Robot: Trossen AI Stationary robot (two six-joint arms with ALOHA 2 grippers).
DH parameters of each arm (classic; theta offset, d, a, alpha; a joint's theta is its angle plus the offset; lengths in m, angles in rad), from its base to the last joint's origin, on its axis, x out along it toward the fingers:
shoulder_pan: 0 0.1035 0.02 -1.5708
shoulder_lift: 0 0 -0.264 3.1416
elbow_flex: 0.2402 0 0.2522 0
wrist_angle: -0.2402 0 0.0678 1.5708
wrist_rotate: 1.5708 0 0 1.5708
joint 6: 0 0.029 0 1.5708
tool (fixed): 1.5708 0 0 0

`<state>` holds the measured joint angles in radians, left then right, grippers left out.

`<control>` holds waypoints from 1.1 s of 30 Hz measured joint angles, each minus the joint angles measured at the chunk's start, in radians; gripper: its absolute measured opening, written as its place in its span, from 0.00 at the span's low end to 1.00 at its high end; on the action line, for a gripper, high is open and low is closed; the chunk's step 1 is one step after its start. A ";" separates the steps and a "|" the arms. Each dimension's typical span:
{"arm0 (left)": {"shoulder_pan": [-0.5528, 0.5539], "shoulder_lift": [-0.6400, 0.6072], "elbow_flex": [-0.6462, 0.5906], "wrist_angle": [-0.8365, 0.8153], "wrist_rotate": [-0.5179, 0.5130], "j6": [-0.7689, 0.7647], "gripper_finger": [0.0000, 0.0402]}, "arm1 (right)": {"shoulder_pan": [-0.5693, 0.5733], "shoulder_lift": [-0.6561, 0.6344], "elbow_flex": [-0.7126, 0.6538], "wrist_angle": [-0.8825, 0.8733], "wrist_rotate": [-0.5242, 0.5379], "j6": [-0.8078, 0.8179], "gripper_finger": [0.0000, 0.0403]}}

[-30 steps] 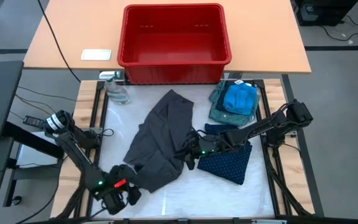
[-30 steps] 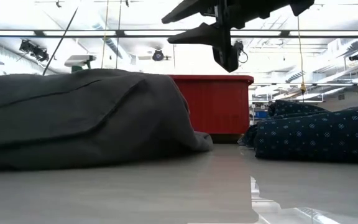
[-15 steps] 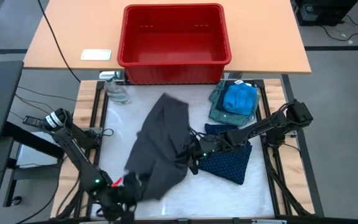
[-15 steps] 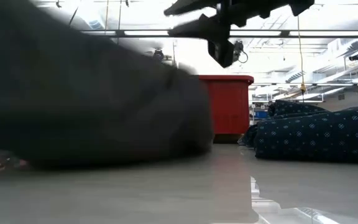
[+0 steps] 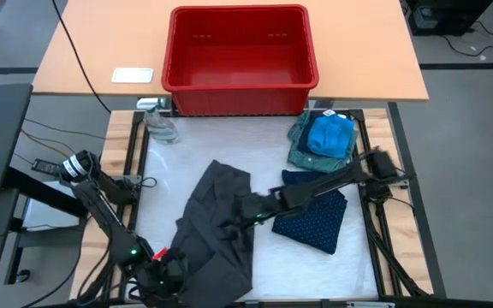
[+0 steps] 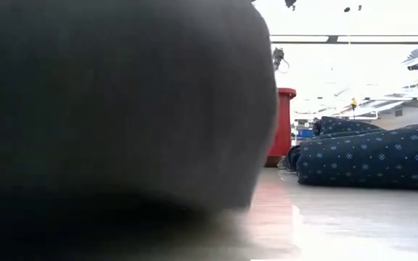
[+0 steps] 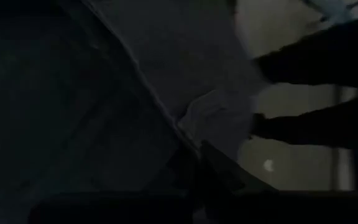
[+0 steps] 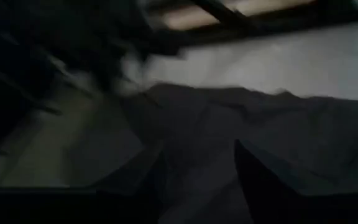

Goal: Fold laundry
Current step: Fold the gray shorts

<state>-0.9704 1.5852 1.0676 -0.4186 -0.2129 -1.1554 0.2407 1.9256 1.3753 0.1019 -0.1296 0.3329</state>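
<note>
The large charcoal-grey garment (image 5: 219, 224) lies mid-table, and its near end is raised in front of the low camera (image 6: 115, 109). My left gripper (image 5: 172, 272) is shut on its near-left part. My right gripper (image 5: 236, 214) hovers open over the garment's middle (image 8: 204, 143); I cannot tell whether it touches the cloth. The navy dotted piece (image 5: 315, 221) lies to the right. The dark navy small one (image 5: 300, 178) lies beyond it. The bright blue small one (image 5: 329, 133) lies on the grey-green shirt (image 5: 311, 157) at the far right. My left gripper pinches the charcoal garment between its two fingers (image 7: 224, 175), at a seamed edge (image 7: 166, 121) near the garment's near-left corner. It slants down from the near-left side. The cloth by the hold is lifted off the table, and the rest trails toward the far side on the table.
A red plastic bin (image 5: 240, 53) stands on the wooden table behind the work surface. A clear spray bottle (image 5: 159, 127) lies at the far left corner. Bare white table (image 5: 315, 269) shows at the near right.
My left gripper has taken hold of the charcoal garment's near-left part and has drawn it up and toward the table's near edge. The garment's far end has slid away from the bin, and its near end now fills the low view. My right gripper has gone leftward over the garment.
</note>
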 joint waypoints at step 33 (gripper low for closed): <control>0.032 -0.009 0.008 -0.641 -0.273 -0.743 0.04 | -0.273 0.057 0.185 -1.112 -0.518 -0.462 0.02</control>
<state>-0.9380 1.5761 1.0752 -1.0599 -0.4861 -1.8983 -0.0324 1.9826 1.5605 -1.0097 -0.6480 -0.1286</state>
